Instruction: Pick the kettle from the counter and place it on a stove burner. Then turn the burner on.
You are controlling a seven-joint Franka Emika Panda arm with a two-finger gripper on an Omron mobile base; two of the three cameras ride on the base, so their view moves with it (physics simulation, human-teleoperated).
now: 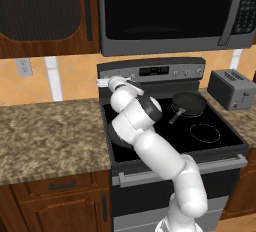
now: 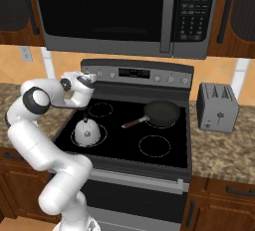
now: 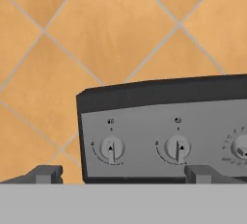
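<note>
Starting at your left, the speckled brown-and-tan granite table (image 1: 45, 136) no longer carries anything of the task. The small squat silver kettle with its black knob (image 2: 86, 132) already sits inside the largest white ring burner (image 2: 74, 139) on the glossy black glass cooktop (image 2: 164, 125). Above it, your gripper (image 2: 93, 78) hovers at the left end of the grey stove control panel (image 3: 164, 136), jaws spread wide and empty, the leftmost round knob (image 3: 111, 148) between the fingertips (image 3: 47, 174) in the hand view. Judging from this, the risk is choosing the neighbouring knob (image 3: 177, 148), lighting the wrong ring, or closing off-centre so the fingers slip. The black frying pan (image 2: 162, 112) lies farther right.
</note>
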